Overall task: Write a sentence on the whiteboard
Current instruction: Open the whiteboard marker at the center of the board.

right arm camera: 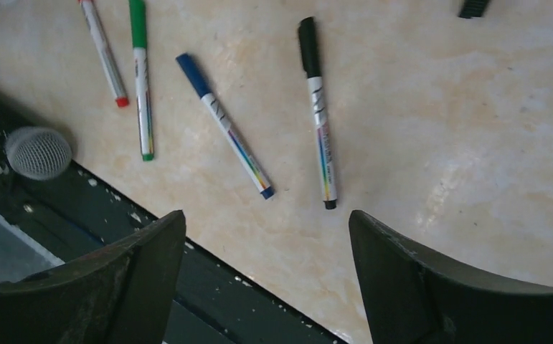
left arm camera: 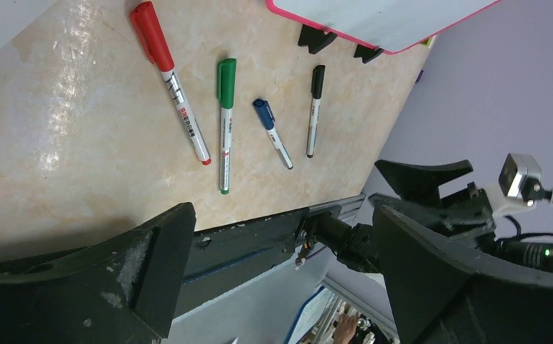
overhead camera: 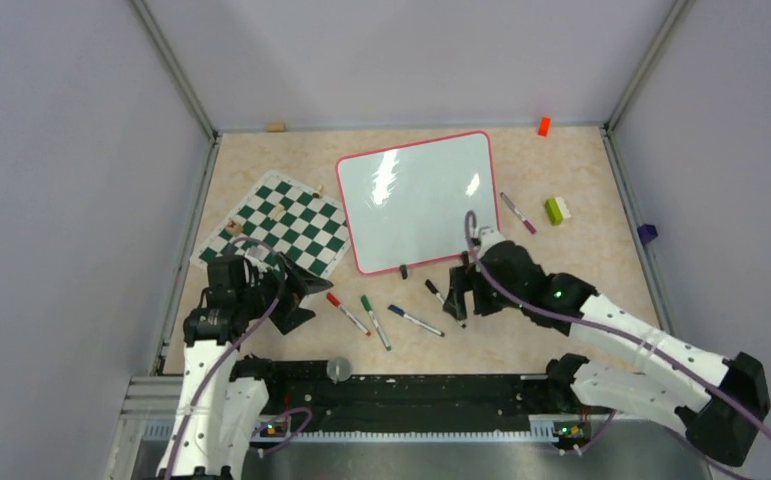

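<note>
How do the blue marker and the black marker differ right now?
Cap: the blue marker has a blue cap, the black marker a black one. Pose: in the right wrist view the black marker runs nearly straight up the frame, while the blue marker slants. Place: the blue marker lies beside the green marker; the black marker ends the row. Shared: both capped, lying flat, ungripped.

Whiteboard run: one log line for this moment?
whiteboard blank | right tool open, by black marker | left tool open, empty
</note>
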`<action>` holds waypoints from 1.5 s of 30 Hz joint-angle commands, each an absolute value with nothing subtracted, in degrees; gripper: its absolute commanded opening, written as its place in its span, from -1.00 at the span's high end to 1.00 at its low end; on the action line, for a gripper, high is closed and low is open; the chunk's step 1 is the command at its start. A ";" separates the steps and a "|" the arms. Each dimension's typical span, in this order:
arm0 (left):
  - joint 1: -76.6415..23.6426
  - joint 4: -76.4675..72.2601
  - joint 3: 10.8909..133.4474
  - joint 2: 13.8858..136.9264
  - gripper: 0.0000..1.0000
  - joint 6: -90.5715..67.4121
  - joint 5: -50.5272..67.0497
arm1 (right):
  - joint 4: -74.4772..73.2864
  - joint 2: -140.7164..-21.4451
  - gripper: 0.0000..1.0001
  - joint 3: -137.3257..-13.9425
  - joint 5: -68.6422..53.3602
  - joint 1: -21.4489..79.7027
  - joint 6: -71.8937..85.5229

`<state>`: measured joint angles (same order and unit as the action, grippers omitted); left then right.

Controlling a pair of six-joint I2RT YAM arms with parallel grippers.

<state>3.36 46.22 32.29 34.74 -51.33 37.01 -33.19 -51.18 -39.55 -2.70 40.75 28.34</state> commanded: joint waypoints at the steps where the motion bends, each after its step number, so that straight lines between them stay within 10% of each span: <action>1: 2.04 40.41 31.00 37.10 -0.98 -50.74 36.61 | -26.68 -55.75 -0.57 -42.72 13.35 56.03 24.52; 30: -7.34 35.27 29.70 40.06 -0.93 -56.66 34.54 | -11.32 -82.00 0.35 -35.52 13.25 66.65 20.58; 35: -10.95 31.05 29.95 43.12 -0.92 -59.62 32.43 | -14.37 -81.81 1.00 -37.19 12.62 66.70 21.41; 45: -25.91 13.81 31.61 54.38 -0.89 -70.30 27.08 | -20.78 -69.66 1.00 -45.84 6.60 66.68 21.16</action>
